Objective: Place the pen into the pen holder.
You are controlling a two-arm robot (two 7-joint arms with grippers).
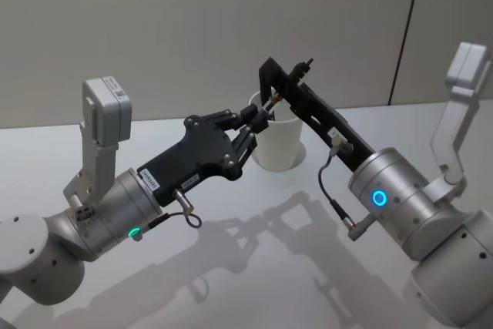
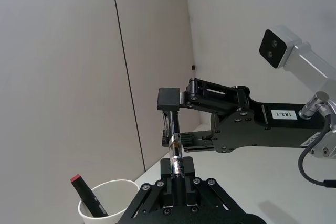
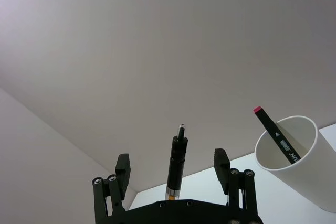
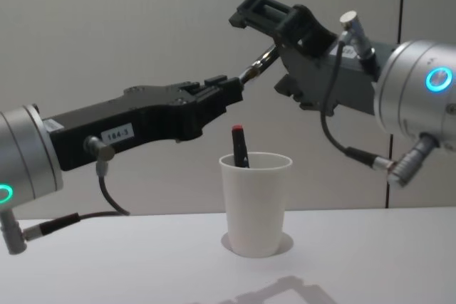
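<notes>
A white paper cup, the pen holder (image 1: 282,146) (image 4: 255,204), stands on the table. Above its rim my left gripper (image 1: 258,117) (image 4: 229,90) is shut on the lower end of the pen (image 1: 271,102) (image 2: 175,153), a black pen with a clear band. The pen slants up and passes between the fingers of my right gripper (image 1: 279,86) (image 3: 171,162), which stand open on either side of the pen (image 3: 176,163) without touching it. Both grippers hover on the cup's near side, above the table.
A black marker with a red cap (image 4: 239,146) (image 3: 275,132) leans inside the cup. The pale table (image 1: 254,213) runs to a grey wall close behind. Both forearms reach in from the sides, cables hanging under them.
</notes>
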